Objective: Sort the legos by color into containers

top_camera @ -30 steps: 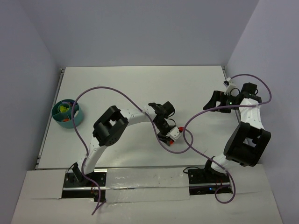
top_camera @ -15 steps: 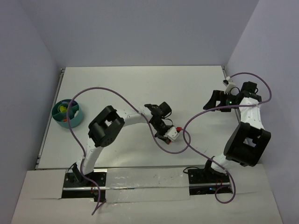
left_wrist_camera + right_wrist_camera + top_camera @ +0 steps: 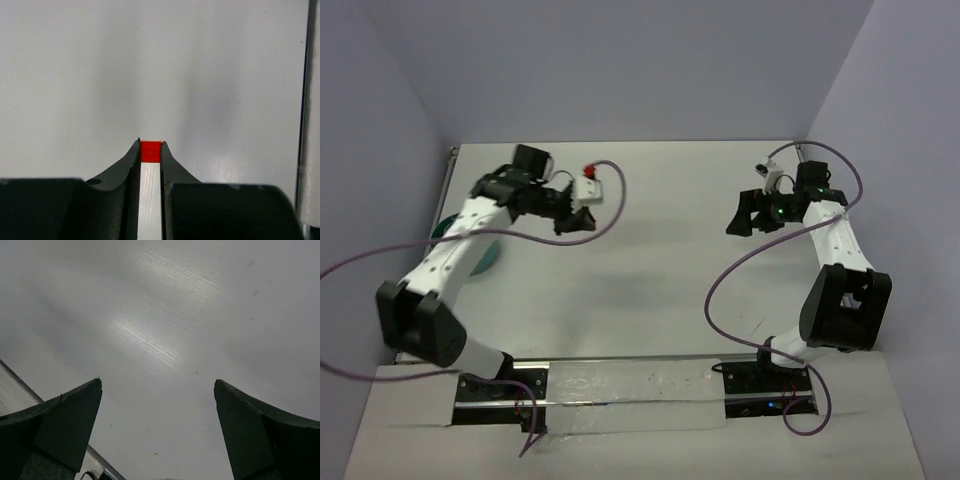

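Half a second ago the left arm reached to the middle of the bench (image 3: 670, 280). It has since swung away to the upper left of the top view, folded back over its own side, so the left gripper (image 3: 578, 218) now sits left of centre near the top of the bench, its tips pointing toward the right of the frame. The right gripper (image 3: 740, 214) has also shifted a little, leftward and up from its earlier spot at the right of the frame. It hangs over bare bench, well apart from the left one. In the left wrist view the jaws stand narrow, pinched on a small orange-red lego (image 3: 150, 151) held at the very tips, one face with a round mark turned to the camera and plain bench beneath it. From above the lego is too small to make out between the dark fingers. The teal bowl (image 3: 488, 258) lies at the left edge of the bench, below and left of the left gripper. It is mostly hidden under the left arm's white forearm, so its compartments cannot be read. In the right wrist view the right gripper is spread wide, with only bench surface between the two dark fingers (image 3: 70, 420).
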Controlling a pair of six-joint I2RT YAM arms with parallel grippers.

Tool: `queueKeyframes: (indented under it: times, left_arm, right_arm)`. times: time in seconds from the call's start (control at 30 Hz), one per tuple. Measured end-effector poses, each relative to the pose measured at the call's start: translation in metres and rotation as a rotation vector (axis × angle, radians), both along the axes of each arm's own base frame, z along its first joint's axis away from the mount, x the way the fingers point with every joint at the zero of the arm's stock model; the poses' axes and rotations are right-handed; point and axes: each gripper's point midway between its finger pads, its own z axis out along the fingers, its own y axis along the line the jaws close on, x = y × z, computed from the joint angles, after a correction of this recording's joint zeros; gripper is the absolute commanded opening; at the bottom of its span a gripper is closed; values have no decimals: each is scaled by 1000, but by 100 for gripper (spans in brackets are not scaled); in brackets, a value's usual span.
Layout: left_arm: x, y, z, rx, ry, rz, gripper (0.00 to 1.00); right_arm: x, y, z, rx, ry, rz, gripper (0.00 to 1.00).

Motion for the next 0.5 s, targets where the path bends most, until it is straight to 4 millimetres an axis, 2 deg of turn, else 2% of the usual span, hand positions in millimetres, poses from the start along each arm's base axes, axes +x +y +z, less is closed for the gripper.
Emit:
queueKeyframes:
  times: [0.07,0.1,0.17,0.23,0.27,0.4,0.5]
  left_arm:
    - [1,39,33,-36,-30,137,0]
    - [0,60,42,-41,-32,206,0]
    - [-5,94,48,-35,1,325,0]
    - [-11,121,42,-24,59,426,0]
    - [-16,131,35,-17,105,470,0]
    - [-33,192,2,10,287,735,0]
    - [-41,228,-8,29,352,896,0]
  right_arm:
    - [3,17,1,-13,-9,54,100]
    - [6,24,1,-20,-12,77,100]
    - [13,37,0,-31,-23,115,100]
    - [20,44,-2,-40,-27,134,100]
    - [23,45,-4,-44,-24,134,100]
    - [38,50,-11,-53,-6,134,100]
    - [49,53,-16,-58,6,137,100]
